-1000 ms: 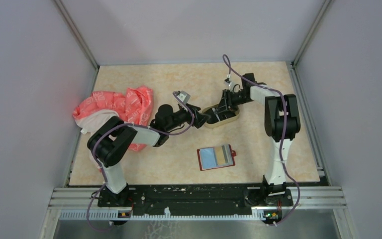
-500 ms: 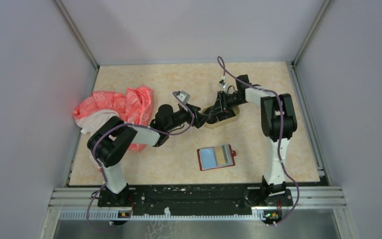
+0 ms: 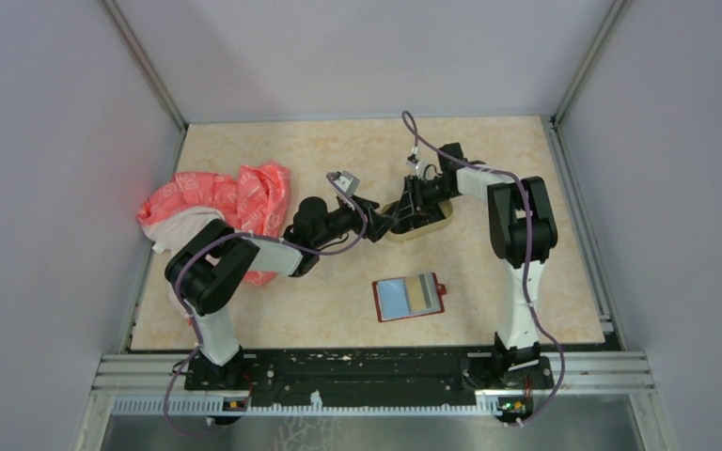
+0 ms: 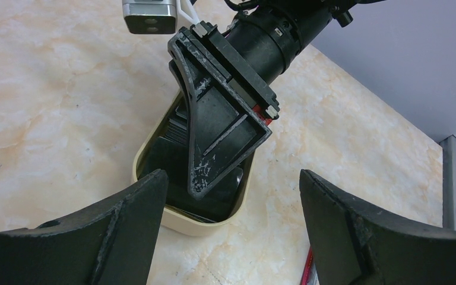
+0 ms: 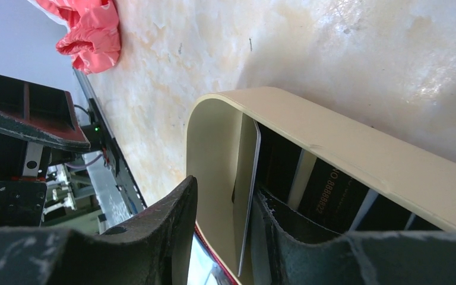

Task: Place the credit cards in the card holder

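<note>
**Top external view.** The card holder [image 3: 409,297] lies open and flat on the table [image 3: 338,150], at 6 o'clock from the oval tray [image 3: 442,224]. A light-blue card [image 3: 395,297] and a gold-tan card [image 3: 422,293] are seated in it. The left gripper [image 3: 383,224] faces the tray from 9 o'clock. The right gripper [image 3: 412,205] reaches into the tray from 1 o'clock. A pink bundle [image 3: 221,202] lies well apart, at 9 o'clock from the tray.

**Left wrist view.** The left fingers [image 4: 124,225] stand wide apart and hold nothing; they frame the near end of the tray. Dark cards [image 4: 166,148] lie inside the tray, and the right gripper dips in among them.

**Right wrist view.** A greyish card [image 5: 248,172] stands on edge near the tray's end wall, between the right fingers [image 5: 154,237]. The jaws are part-way apart. Bare tray wall shows between one finger and the card, so no clamp is made. Dark striped cards lie at 3 o'clock from it.

**Handling (judgement).**
- The cards are probably light, thin, stiff and slick.
- A card lying flat offers the pads little purchase.
- Take the upright card across its two faces, near its free upper edge, with the pads square to it.
- A weak grip may let the card slide out.
- A skewed grip may tip it against the wall.
</note>
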Tool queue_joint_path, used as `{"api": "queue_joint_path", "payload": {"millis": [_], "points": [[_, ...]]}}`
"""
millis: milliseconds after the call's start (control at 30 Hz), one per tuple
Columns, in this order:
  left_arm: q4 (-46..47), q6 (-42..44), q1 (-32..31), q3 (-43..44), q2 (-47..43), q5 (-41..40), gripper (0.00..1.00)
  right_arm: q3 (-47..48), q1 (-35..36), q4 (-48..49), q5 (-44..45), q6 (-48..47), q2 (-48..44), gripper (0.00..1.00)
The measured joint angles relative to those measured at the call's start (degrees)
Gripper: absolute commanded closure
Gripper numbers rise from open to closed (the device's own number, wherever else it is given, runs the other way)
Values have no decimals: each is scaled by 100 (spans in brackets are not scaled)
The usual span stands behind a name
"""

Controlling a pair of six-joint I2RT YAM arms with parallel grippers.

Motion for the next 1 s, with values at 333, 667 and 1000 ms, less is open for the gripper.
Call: {"api": "queue_joint_path", "payload": {"millis": [333,667,1000], "points": [[0,0,4,0,0,-2,13,7,31,-52,17,-44,0,66],[0,0,4,0,9,-2,13,9,-61,-66,-267,-39,0,68],[-4,0,4,0,26,-2,13,9,-236,-103,-321,-39,0,70]]}}
